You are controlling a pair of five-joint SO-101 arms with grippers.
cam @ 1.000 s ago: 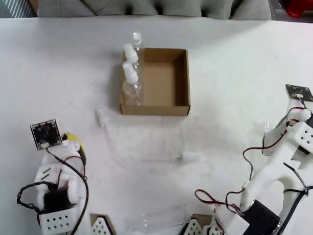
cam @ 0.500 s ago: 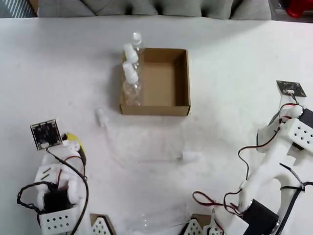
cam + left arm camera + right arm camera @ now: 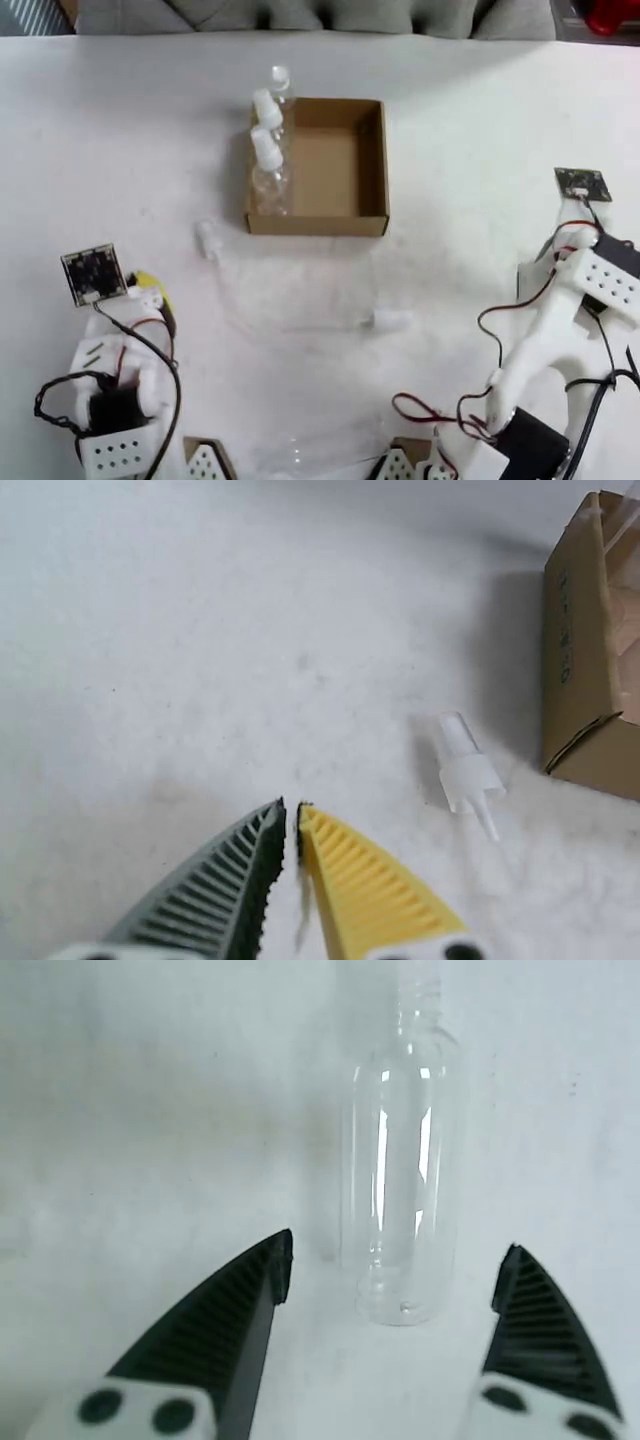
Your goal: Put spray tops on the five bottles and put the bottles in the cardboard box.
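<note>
High view: cardboard box (image 3: 330,215) sits mid-surface (image 3: 120,130), capped bottles (image 3: 268,165) at its left wall. Two loose spray tops (image 3: 207,238) (image 3: 390,318) lie on the near side of it.

Left wrist: our left hand (image 3: 292,825) is closed on nothing. One spray top (image 3: 463,773) lies just beyond it, near the box corner (image 3: 585,640).

Right wrist: our right hand (image 3: 398,1250) is spread wide. The clear bottle (image 3: 405,1160) is ahead, centred on the gap, neck bare, untouched. We'd advance until the barrel fills the gap, then clamp mid-body lightly, since thin plastic likely buckles. Keep the neck free.
</note>
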